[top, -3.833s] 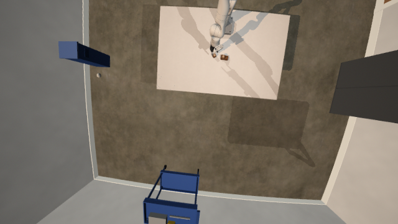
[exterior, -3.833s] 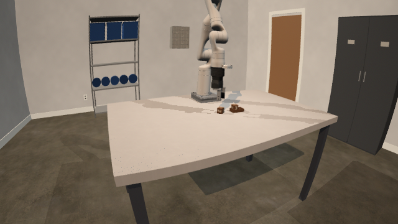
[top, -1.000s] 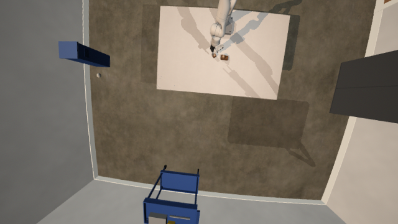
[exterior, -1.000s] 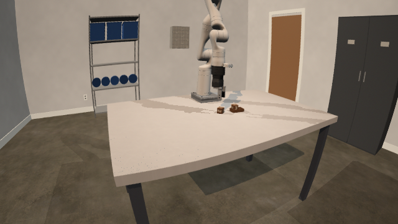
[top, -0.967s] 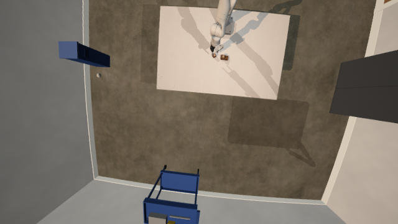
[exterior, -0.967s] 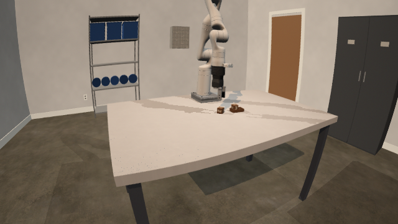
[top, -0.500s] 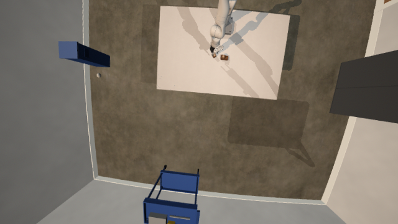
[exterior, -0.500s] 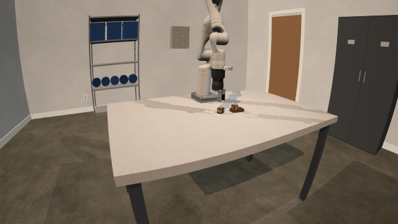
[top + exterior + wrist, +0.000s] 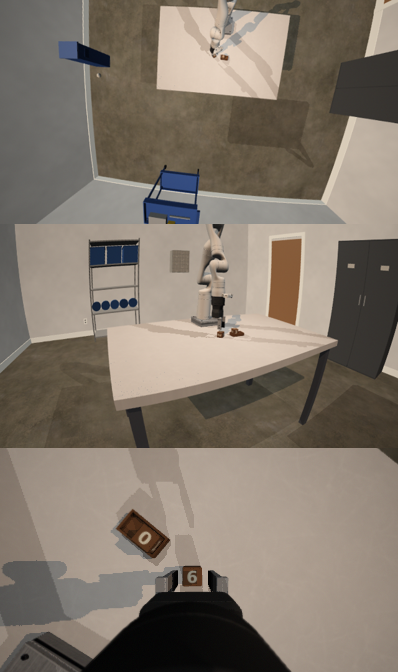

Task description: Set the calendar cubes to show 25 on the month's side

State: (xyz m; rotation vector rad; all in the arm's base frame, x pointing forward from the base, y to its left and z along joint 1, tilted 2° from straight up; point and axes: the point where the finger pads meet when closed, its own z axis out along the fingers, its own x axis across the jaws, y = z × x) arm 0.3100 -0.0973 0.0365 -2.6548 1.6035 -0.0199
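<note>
A loose brown cube [image 9: 214,56] [image 9: 220,334] [image 9: 192,576] lies flat on the table outside the tray. Its top shows a 6; the side toward the exterior camera shows what looks like a 2 lying sideways. The brown tray [image 9: 240,334] [image 9: 130,527] stands flat on the table beside it, turned at an angle in the wrist view. A second cube [image 9: 234,330] [image 9: 144,538] sits in one half of the tray, with a 0 on top and what looks like a 3 on one side. My gripper [image 9: 221,326] [image 9: 193,577] is open above the loose cube, with one finger to each side in the wrist view. The month's name is not readable.
The table [image 9: 186,68] [image 9: 155,358] carries the arm's base [image 9: 203,321] behind the cubes. The tray is the nearest obstacle to the gripper. A dark cabinet [image 9: 367,87] [image 9: 357,305] and a shelf rack [image 9: 114,289] stand away from the table.
</note>
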